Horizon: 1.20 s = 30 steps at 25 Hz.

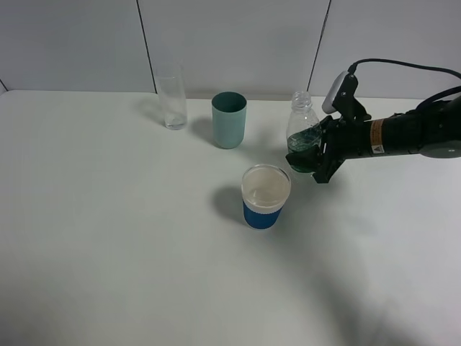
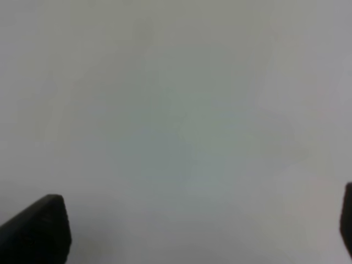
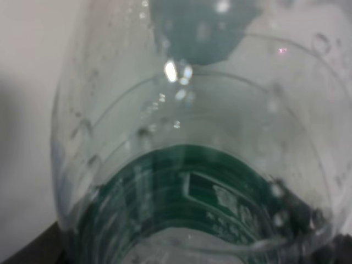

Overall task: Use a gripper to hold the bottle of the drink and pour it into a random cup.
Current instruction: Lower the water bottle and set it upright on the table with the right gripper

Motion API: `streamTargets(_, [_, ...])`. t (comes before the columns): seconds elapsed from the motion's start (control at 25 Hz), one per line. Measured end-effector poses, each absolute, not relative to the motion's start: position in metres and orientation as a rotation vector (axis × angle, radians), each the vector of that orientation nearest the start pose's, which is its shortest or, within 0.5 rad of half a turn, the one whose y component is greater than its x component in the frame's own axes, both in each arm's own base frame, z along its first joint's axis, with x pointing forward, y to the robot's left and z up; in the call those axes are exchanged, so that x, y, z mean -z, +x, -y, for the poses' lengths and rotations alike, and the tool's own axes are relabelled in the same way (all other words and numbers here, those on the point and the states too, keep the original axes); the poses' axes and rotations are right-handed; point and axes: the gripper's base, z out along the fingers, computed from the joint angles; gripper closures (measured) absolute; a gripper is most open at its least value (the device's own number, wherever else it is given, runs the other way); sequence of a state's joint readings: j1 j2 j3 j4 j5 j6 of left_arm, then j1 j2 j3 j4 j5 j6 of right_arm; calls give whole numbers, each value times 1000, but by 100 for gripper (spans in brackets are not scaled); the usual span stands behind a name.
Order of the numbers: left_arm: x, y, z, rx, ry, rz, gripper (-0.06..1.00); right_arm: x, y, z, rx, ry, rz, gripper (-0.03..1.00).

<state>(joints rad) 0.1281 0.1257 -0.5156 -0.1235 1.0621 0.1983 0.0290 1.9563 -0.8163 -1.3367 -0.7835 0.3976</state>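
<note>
The clear plastic bottle (image 1: 302, 130) with a dark green label stands upright and uncapped, held at its lower body by my right gripper (image 1: 317, 153), which is shut on it. It stands on the table just behind and to the right of the cup (image 1: 265, 197), a short white cup with a blue band. In the right wrist view the bottle (image 3: 192, 154) fills the frame, green label near the fingers. My left gripper shows only two dark fingertips (image 2: 36, 231) wide apart over bare table, with nothing between them.
A plain teal-green tumbler (image 1: 229, 120) stands behind the cup, and a tall clear glass (image 1: 172, 102) stands to its left near the back wall. The white table (image 1: 108, 238) extends to the left and front.
</note>
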Motion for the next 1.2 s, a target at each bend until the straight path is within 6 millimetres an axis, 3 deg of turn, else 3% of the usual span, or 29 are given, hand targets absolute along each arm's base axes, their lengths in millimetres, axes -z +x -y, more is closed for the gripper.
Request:
streamTargets(0.56, [-282,14,8,-39,73,-2148,-5,-115,330,-71,-358,-1310,-1696,40])
streamTargets(0.92, [-282,14,8,-39,73,-2148,-5,-123,335,-73,-347,-1214,-1638,40])
streamTargets(1.2, [-282,14,8,-39,73,-2148,-5,-101,336,-76,-410,-1188,-1616,40])
